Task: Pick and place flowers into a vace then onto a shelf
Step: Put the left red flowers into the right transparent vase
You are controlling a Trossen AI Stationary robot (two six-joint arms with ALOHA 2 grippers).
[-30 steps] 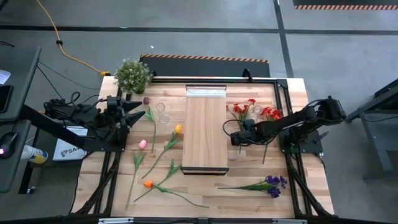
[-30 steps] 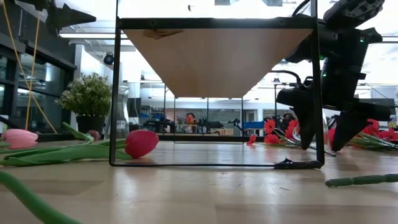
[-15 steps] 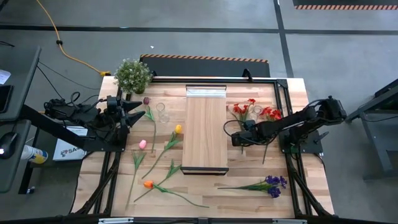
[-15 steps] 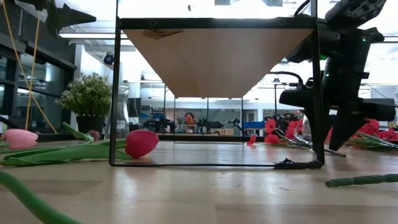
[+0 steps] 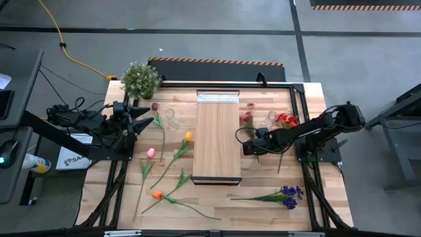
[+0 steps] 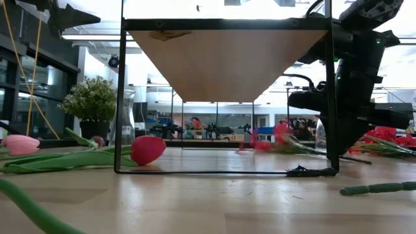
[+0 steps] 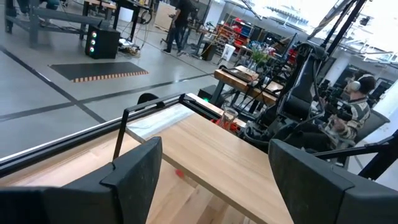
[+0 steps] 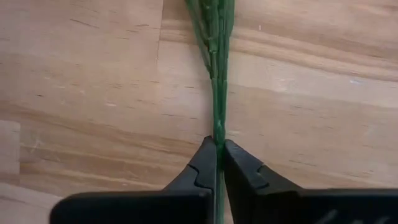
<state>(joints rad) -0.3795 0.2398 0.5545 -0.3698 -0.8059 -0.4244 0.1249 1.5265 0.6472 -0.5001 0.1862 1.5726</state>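
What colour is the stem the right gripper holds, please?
Green; the stem shows best in the right wrist view.

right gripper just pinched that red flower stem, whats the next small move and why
Probably a short straight lift. The right gripper is shut on the green stem of the red flower, which lies low by the tabletop; raising it frees it to carry toward the clear vase. The left gripper waits open.

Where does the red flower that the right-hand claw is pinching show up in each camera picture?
High view: the red flower lies blurred, right of the long light-wood shelf, stem in the right gripper.
Low view: blurred red heads, left of the dark arm.
Left wrist view: cannot tell; only a red patch beyond the shelf.
Right wrist view: only its green stem, pinched.
Shared landmark: the shelf.
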